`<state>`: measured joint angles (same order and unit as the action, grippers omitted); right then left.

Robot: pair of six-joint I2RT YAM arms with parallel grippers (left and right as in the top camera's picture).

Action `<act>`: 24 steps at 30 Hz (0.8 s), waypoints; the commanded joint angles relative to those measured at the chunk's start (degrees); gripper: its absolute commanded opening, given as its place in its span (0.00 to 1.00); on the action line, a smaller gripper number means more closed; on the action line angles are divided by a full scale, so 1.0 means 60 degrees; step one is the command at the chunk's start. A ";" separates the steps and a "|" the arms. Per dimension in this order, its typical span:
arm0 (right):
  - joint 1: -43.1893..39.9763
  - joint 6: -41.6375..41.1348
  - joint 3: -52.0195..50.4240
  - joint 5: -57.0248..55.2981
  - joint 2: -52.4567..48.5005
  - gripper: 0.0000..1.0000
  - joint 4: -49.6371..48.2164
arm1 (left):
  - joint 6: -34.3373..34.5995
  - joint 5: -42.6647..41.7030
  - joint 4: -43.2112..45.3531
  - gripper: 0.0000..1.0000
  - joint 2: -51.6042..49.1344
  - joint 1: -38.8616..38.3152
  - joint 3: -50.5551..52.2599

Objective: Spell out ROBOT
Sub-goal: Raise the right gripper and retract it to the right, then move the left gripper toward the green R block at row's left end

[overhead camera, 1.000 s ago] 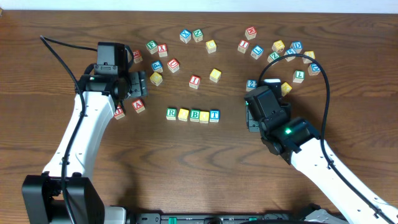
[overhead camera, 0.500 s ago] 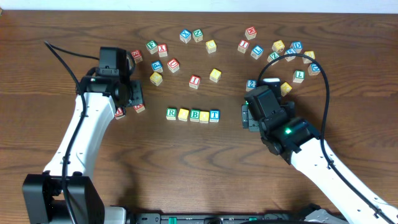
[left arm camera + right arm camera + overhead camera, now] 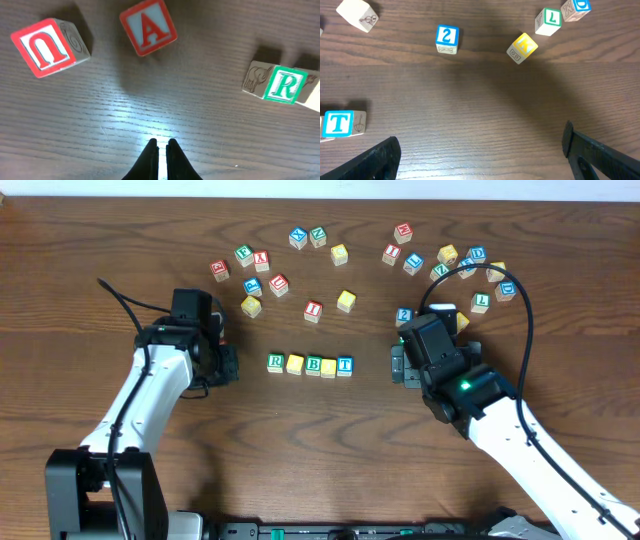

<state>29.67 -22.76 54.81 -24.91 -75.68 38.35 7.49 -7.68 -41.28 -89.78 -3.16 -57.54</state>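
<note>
The ROBOT row lies mid-table: a green R cube, a yellow cube, a green B cube, a second yellow cube and a blue T cube, side by side. My left gripper is left of the R, shut on nothing. In the left wrist view its tips meet over bare wood, with the R cube to the right. My right gripper is right of the T, open and empty. The T cube shows at the left edge.
A red U cube and a red A cube lie ahead of the left fingers. A blue 2 cube and a yellow cube lie beyond the right gripper. Several loose cubes are scattered across the back, among them a red I.
The left arm has drawn back toward the front of the table and its jaws have shut. The right jaws have spread wider. The row of five cubes has not moved.
</note>
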 commanded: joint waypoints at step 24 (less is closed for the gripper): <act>-0.0098 0.0058 0.0149 -0.0098 -0.0222 0.99 -0.0178 | -0.0317 -0.0113 0.1592 0.08 -0.0849 -0.1158 0.0044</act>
<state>29.67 -22.76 54.81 -24.91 -76.55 37.45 6.13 -7.88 -32.25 -92.75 -9.87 -57.54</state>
